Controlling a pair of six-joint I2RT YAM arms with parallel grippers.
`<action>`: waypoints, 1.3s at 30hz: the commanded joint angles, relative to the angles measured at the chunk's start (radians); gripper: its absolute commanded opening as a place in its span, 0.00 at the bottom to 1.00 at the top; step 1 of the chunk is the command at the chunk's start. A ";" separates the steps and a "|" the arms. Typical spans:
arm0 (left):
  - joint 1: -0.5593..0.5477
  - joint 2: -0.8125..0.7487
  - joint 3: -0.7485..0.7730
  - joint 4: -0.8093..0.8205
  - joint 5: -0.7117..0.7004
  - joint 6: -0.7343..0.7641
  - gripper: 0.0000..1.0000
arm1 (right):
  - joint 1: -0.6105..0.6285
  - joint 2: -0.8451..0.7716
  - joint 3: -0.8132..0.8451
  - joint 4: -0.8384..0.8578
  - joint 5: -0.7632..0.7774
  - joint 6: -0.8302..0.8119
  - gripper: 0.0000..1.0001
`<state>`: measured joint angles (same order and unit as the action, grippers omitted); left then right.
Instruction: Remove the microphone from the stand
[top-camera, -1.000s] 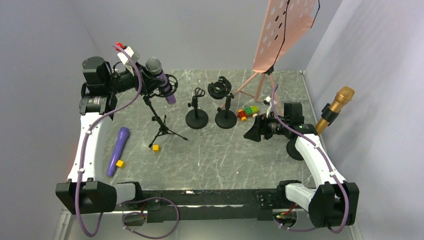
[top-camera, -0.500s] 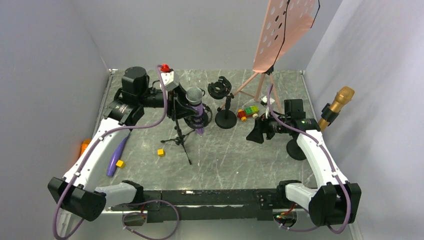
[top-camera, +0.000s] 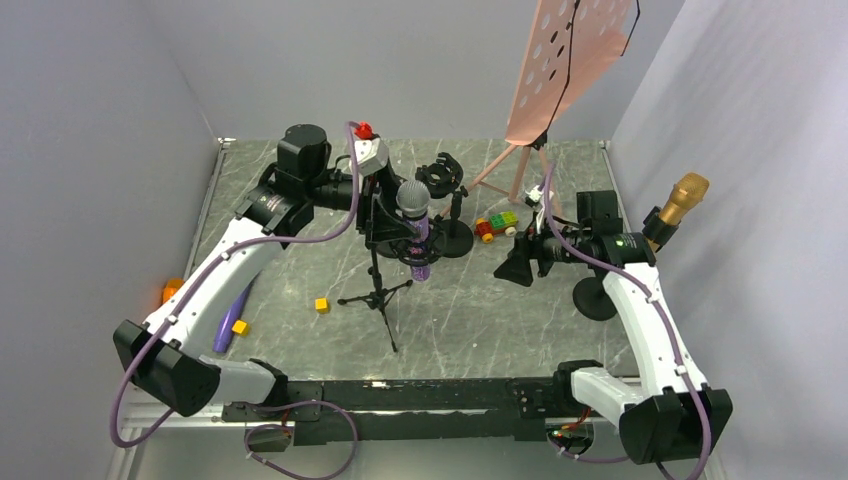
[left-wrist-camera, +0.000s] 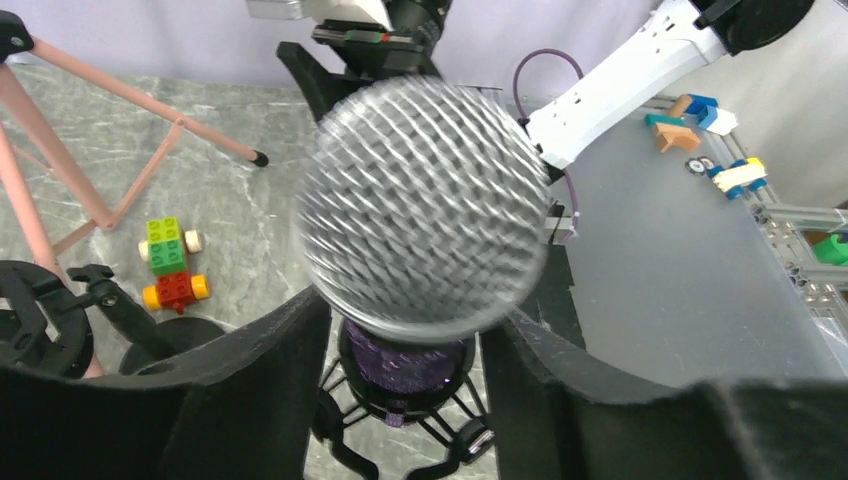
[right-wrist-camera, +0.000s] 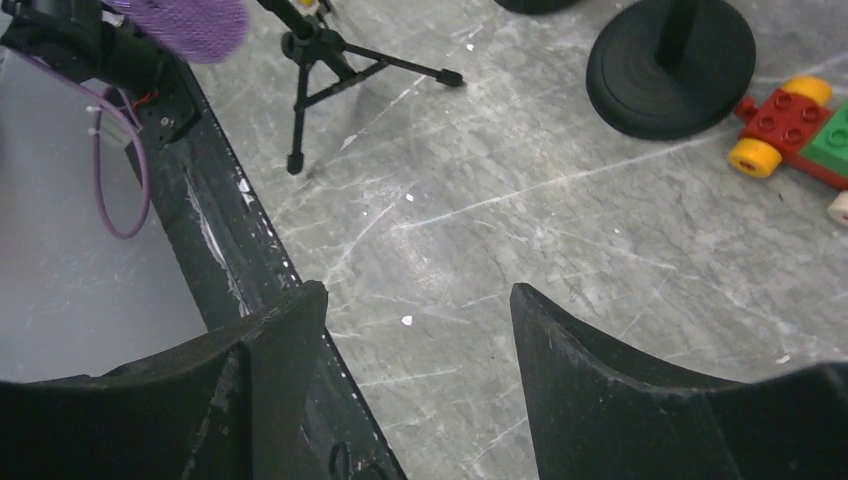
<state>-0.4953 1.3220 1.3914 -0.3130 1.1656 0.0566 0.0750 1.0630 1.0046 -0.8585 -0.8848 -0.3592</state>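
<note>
The microphone (top-camera: 413, 198) has a silver mesh head and a purple body. It sits in a black shock mount on a tripod stand (top-camera: 378, 295) near the table's middle. My left gripper (top-camera: 395, 225) is open around the microphone at the mount. In the left wrist view the mesh head (left-wrist-camera: 425, 200) fills the gap above my gripper (left-wrist-camera: 405, 340), with the mount (left-wrist-camera: 400, 410) below it. My right gripper (top-camera: 515, 262) is open and empty, to the right of the stand. The right wrist view (right-wrist-camera: 415, 330) shows the tripod (right-wrist-camera: 320, 60) and the purple microphone end (right-wrist-camera: 185, 22) beyond it.
A second purple microphone (top-camera: 232, 305) lies at the left with two yellow cubes (top-camera: 321, 304). A round-base stand with an empty mount (top-camera: 447, 205), a toy brick car (top-camera: 497, 224) and a pink music stand (top-camera: 560, 70) are at the back. A gold microphone (top-camera: 672, 215) stands at the right.
My left arm has carried the microphone and its tripod stand from the back left to the table's middle. My right gripper has shifted only slightly and stays open.
</note>
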 joint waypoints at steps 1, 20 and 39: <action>-0.021 -0.023 0.043 0.049 -0.110 0.006 0.73 | 0.031 -0.067 0.062 -0.006 -0.038 -0.037 0.73; 0.024 -0.216 0.075 -0.533 -0.256 0.523 0.99 | 0.366 0.084 0.546 0.119 -0.023 0.112 0.77; 0.102 -0.152 -0.144 -0.364 -0.063 0.431 0.77 | 0.545 0.224 0.521 0.255 -0.063 0.078 0.72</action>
<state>-0.4179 1.1797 1.2697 -0.7376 0.9897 0.5030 0.5934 1.2686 1.5295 -0.6823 -0.9287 -0.2684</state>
